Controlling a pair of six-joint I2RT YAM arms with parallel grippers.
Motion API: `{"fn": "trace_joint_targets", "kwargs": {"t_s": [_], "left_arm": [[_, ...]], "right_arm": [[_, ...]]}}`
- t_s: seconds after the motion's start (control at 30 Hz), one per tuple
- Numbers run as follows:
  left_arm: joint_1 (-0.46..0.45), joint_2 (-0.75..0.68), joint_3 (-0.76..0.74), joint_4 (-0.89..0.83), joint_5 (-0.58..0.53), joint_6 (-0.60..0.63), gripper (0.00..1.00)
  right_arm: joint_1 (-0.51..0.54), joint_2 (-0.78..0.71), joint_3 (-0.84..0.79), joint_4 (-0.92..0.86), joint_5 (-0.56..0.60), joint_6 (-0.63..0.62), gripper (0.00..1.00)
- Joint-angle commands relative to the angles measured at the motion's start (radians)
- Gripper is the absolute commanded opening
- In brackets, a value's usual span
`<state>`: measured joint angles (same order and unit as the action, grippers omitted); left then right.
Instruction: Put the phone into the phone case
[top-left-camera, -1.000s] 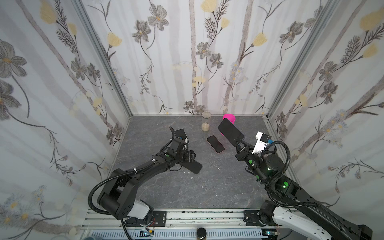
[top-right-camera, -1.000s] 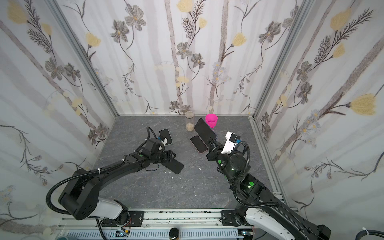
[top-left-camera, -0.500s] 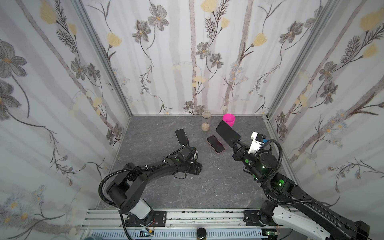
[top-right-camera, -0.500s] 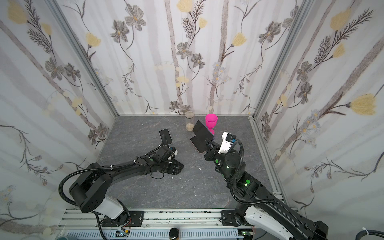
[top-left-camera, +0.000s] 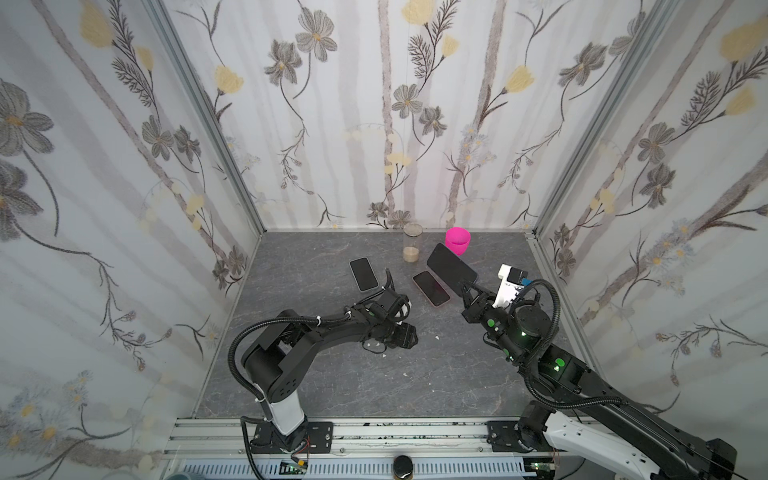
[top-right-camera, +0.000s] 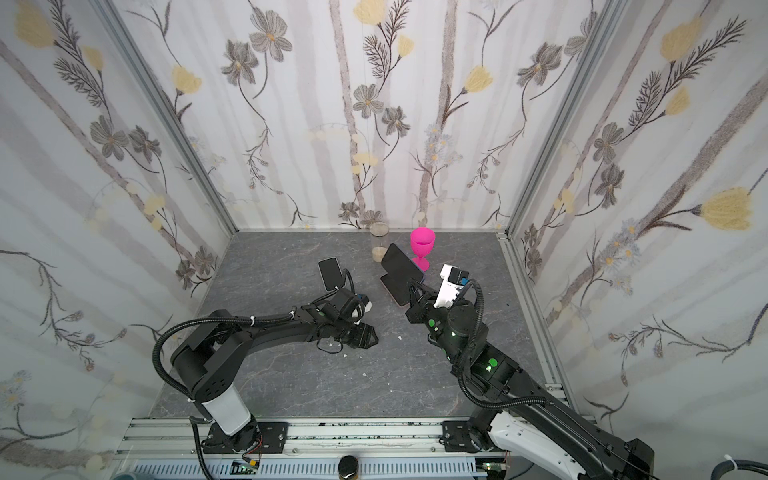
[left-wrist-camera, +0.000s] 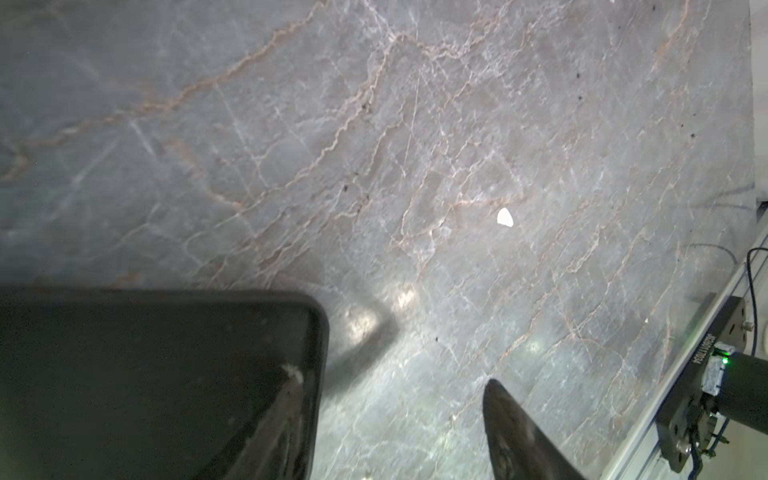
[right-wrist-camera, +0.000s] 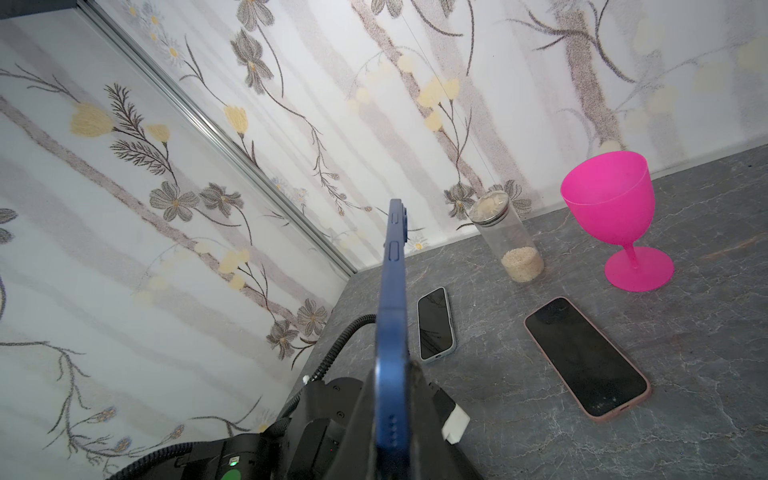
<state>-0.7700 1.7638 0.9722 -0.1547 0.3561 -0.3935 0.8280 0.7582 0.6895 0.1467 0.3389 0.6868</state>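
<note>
A black phone case (top-left-camera: 407, 336) (top-right-camera: 366, 335) lies on the grey table near the middle. My left gripper (top-left-camera: 400, 331) (top-right-camera: 358, 331) reaches low over it, open. In the left wrist view the left gripper (left-wrist-camera: 390, 376) has one finger over the case (left-wrist-camera: 158, 374), near its edge, and the other over bare table. The right gripper (top-left-camera: 465, 289) (top-right-camera: 411, 286) (right-wrist-camera: 392, 399) is shut on the lower end of a blue phone (top-left-camera: 451, 264) (top-right-camera: 401, 264) (right-wrist-camera: 392, 291). It holds the phone tilted up above the table, right of the case.
Two cased phones lie face up: a grey-cased one (top-left-camera: 363, 273) and a pink-cased one (top-left-camera: 431, 288). A glass jar with grain (top-left-camera: 412, 245) and a pink goblet (top-left-camera: 457, 240) stand near the back wall. White crumbs (left-wrist-camera: 505, 217) dot the table.
My left arm has dropped lower and stretched toward the middle, its gripper now down over the case. The right gripper with the phone has shifted slightly left.
</note>
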Motion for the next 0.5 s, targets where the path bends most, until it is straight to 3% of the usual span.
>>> {"fn": "trace_joint_targets", "kwargs": {"t_s": [0.0,0.47], "left_arm": [[0.0,0.038,0.04,0.045,0.023,-0.035,0.69],[0.029,0.137,0.117,0.241,-0.049,-0.255,0.71]], "right_arm": [[0.0,-0.015,0.001,0.051,0.018,0.011,0.0],[-0.001,-0.033,0.002,0.016,0.052,0.017,0.0]]}}
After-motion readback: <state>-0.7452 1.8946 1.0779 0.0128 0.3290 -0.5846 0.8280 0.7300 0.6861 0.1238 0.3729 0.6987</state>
